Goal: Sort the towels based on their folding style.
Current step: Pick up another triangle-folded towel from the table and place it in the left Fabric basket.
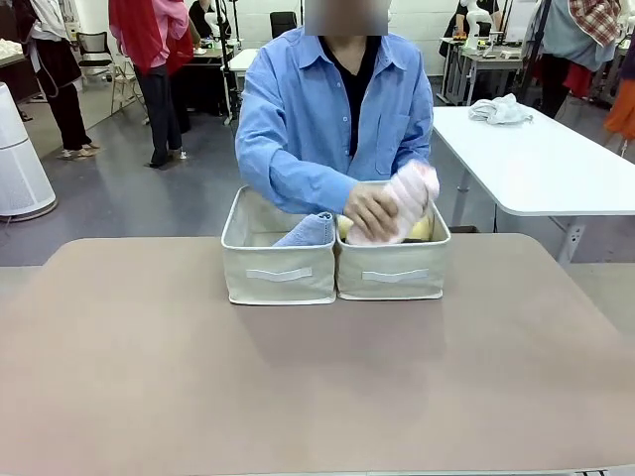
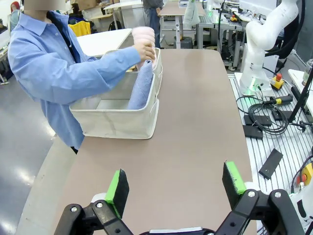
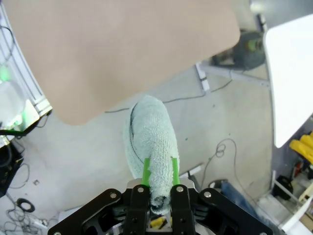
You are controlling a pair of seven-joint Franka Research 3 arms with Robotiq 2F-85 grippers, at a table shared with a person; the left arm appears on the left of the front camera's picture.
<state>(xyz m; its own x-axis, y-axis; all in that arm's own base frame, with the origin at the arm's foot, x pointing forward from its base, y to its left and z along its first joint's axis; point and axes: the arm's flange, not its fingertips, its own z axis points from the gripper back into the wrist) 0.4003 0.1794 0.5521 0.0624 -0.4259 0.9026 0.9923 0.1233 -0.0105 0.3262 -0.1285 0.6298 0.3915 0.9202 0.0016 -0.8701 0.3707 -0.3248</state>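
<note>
The right hand [image 3: 160,169] is clamped shut on the grey-green towel [image 3: 149,132], out past the desk's [image 3: 122,49] edge over the floor, while the left hand [image 2: 175,183] hangs spread wide and empty above the desk. At the desk's far side, the lavender-blue towel [image 1: 310,231] leans in the left bin [image 1: 278,273]. A person's hand [image 1: 369,210] holds the pink towel [image 1: 409,193] over the right bin [image 1: 394,273], above the yellow towel [image 1: 422,230].

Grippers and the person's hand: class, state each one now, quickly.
Left gripper: open, empty.
Right gripper: closed on the grey-green towel.
Person's hand: holding the pink towel.
</note>
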